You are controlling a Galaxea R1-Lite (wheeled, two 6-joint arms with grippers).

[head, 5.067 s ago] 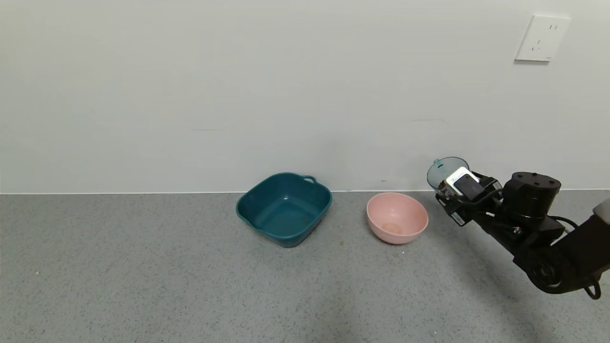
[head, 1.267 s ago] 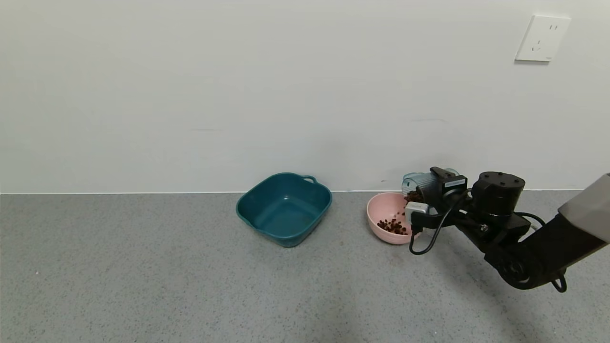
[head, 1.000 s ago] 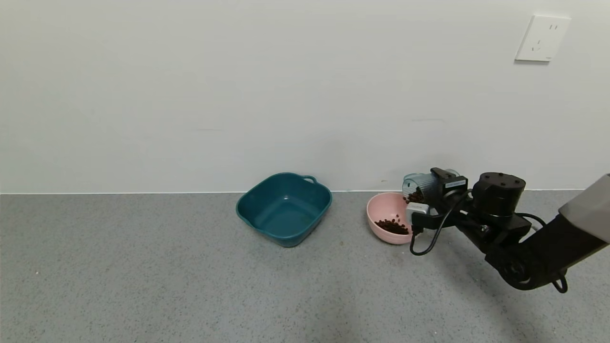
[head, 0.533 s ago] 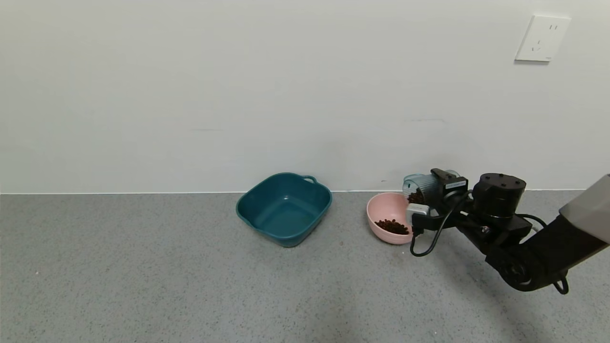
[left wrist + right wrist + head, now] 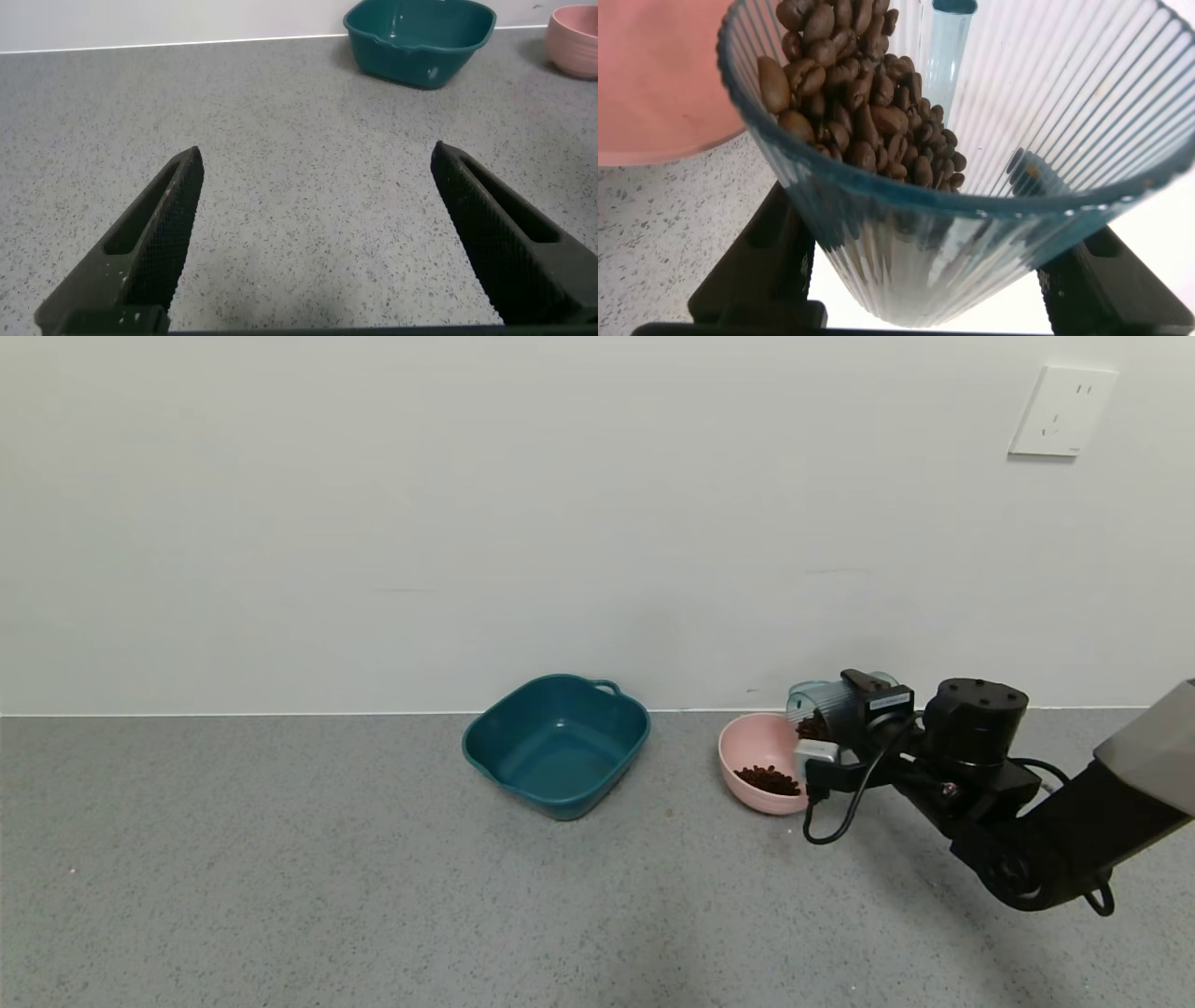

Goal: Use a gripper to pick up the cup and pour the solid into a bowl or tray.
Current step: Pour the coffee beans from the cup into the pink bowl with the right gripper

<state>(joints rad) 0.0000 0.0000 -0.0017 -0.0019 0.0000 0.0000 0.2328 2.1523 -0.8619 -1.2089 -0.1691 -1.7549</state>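
Observation:
My right gripper (image 5: 845,723) is shut on the ribbed blue-grey cup (image 5: 814,702) and holds it tipped on its side over the right rim of the pink bowl (image 5: 758,747). Dark brown beans (image 5: 767,779) lie in the bowl's bottom. In the right wrist view the cup (image 5: 971,187) fills the picture between my black fingers (image 5: 761,271), with a pile of beans (image 5: 859,103) still inside near its mouth and the bowl (image 5: 654,84) beside it. My left gripper (image 5: 313,243) is open and empty above bare floor.
A dark teal basin (image 5: 556,744) with handles stands left of the bowl, near the wall; it also shows in the left wrist view (image 5: 420,37). A white wall socket (image 5: 1062,411) is high on the right. The grey speckled surface runs wide in front.
The cup went from upright beside the bowl to tipped over it, and beans fell into the bowl. Over the last second the gripper has sunk slightly; the pile has settled.

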